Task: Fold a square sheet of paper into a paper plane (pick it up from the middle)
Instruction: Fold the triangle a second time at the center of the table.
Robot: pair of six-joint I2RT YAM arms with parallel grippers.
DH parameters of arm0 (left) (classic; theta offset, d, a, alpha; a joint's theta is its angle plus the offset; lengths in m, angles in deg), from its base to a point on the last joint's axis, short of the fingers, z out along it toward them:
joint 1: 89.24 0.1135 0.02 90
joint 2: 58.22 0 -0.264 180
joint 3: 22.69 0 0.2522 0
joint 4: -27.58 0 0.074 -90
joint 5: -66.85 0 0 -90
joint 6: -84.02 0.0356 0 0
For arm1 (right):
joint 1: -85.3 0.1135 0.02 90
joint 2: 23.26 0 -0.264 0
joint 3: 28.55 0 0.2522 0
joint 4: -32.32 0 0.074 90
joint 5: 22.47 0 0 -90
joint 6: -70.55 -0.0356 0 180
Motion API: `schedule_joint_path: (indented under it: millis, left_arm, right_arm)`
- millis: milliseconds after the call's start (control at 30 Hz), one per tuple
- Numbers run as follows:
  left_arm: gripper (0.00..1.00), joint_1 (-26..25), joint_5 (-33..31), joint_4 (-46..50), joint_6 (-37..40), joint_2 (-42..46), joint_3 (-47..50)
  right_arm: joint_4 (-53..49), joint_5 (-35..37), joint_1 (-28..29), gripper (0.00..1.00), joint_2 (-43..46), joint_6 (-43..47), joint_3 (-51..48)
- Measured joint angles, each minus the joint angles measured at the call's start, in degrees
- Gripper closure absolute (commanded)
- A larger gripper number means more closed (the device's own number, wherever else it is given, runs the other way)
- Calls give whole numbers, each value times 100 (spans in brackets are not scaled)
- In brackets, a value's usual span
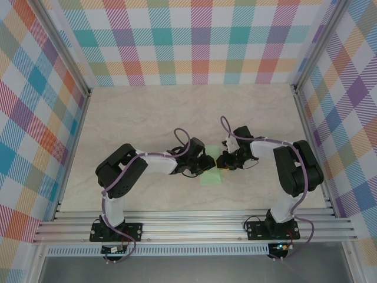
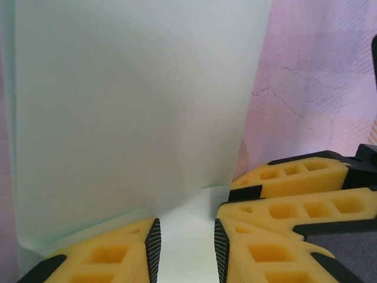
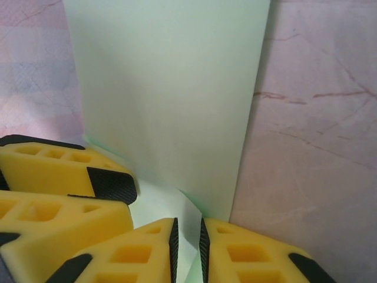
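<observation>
Paper sheet (image 3: 171,88): thin, smooth, seemingly folded.

Shot from high above and behind, facing steeply down on the whole table (image 1: 177,112), arm bases at 6 o'clock. Rode each wrist, pressed close, looked past the left gripper (image 2: 186,242) and the right gripper (image 3: 188,236) at 6 o'clock toward the square sheet of paper (image 2: 118,106) at 12 o'clock. Shared by all three: that sheet and marbled tabletop.
</observation>
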Motion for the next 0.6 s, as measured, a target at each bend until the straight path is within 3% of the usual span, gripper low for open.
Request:
schedule_joint_path:
  millis: [233, 467, 600]
  left_arm:
    - [68, 0, -2, -81, -42, -20, 2]
    - [68, 0, 0, -111, -42, -33, 2]
    - [68, 0, 2, -114, -42, -35, 2]
  right_arm:
    - [-72, 214, -9, 67, 529, -149, -85]
    - [-66, -2, -11, 87, 1290, -400, -446]
    - [-42, -457, -9, 90, 1220, -470, -549]
